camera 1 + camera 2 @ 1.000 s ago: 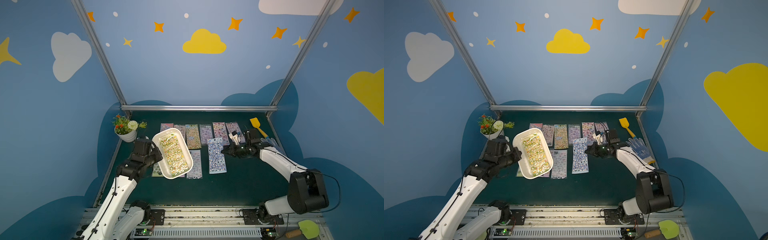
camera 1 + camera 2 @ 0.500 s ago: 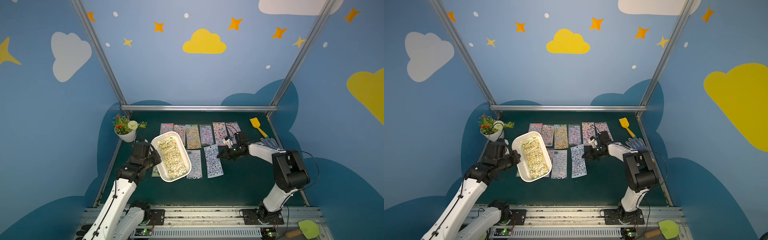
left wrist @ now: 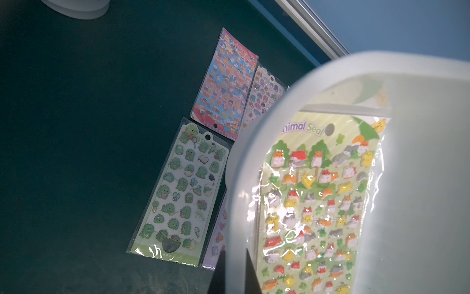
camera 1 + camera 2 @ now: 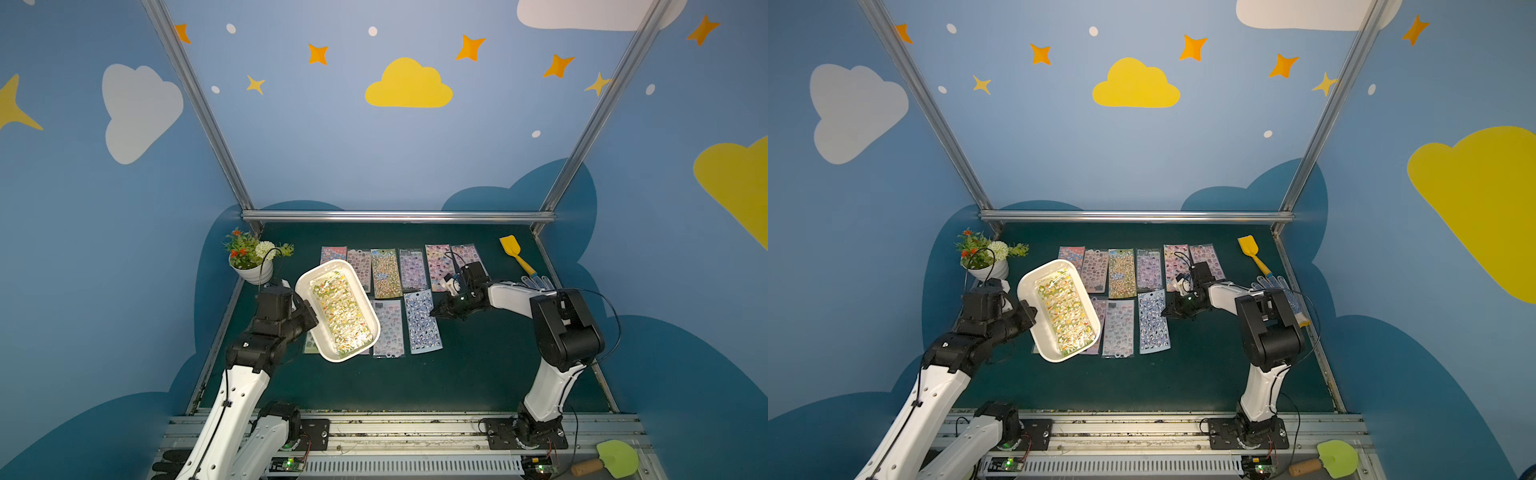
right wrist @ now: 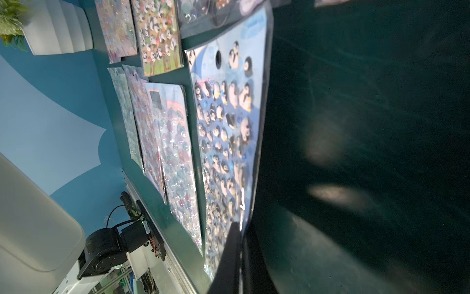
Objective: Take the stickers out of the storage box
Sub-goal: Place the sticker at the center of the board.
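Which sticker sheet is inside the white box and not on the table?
The yellow-green sheet labelled Animal Seal, inside the storage box; all others lie on the table.

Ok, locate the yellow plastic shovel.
In a top view the yellow plastic shovel lies in the far right corner, right of the stickers.

Right gripper point(image 4: 434, 312) slid toward 8 o'clock, penguin sheet point(image 4: 422, 328) moved with it. My elbow point(image 4: 561, 328) folded inward. Box point(image 4: 320, 332) drifted toward 7 o'clock.

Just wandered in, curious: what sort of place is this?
Likely a robot test booth dressed as a nursery: left arm and right arm bolted to a metal rail, aluminium frame posts, walls painted with clouds and stars.
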